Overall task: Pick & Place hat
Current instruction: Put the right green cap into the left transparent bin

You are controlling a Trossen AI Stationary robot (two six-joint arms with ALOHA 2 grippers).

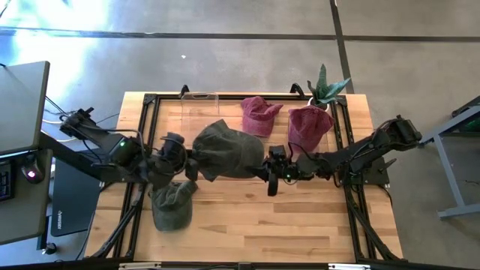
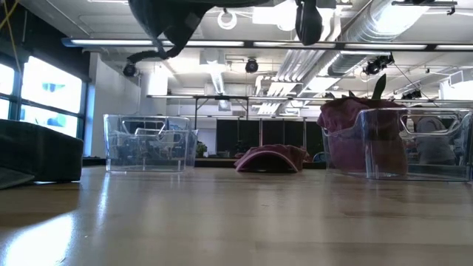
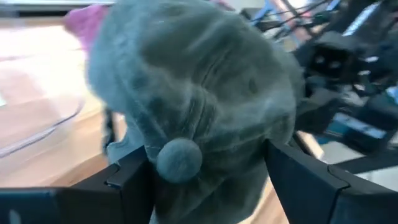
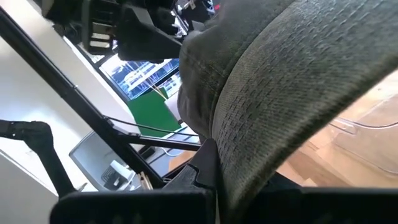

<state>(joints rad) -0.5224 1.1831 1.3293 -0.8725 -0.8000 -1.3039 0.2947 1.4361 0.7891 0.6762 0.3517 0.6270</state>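
A grey-green hat (image 1: 225, 150) hangs in the air over the table's middle, between both grippers. My left gripper (image 1: 189, 163) is at its left end and my right gripper (image 1: 268, 166) at its right end, the right one shut on it, the left one still closing. In the low view only the hat's underside (image 2: 170, 22) shows at the top, well above the wood. A second green hat (image 1: 172, 204) lies flat on the table near the left front. One maroon hat (image 1: 259, 114) lies on the table farther back. Another maroon hat (image 1: 309, 124) sits in a clear bin (image 2: 414, 144). My left gripper (image 3: 205, 168) has the hat's crown around the top button (image 3: 179, 158) between its two fingers (image 3: 124, 177), which stand on either side of the bunched cloth. It comes in slanting down from the table's left. The hat is lifted clear. My right gripper (image 4: 230, 186) pinches the hat's right-hand edge (image 4: 249, 143), a stiff stitched band that runs out from between its fingers (image 4: 199, 171). It comes in from the table's right, roughly level. The hat is clear of the table.
An empty clear bin (image 1: 199, 101) stands at the far edge left of centre. A potted plant (image 1: 326, 90) stands at the far right corner behind the bin with the maroon hat. The near middle and right of the wooden table (image 1: 300, 225) are bare wood.
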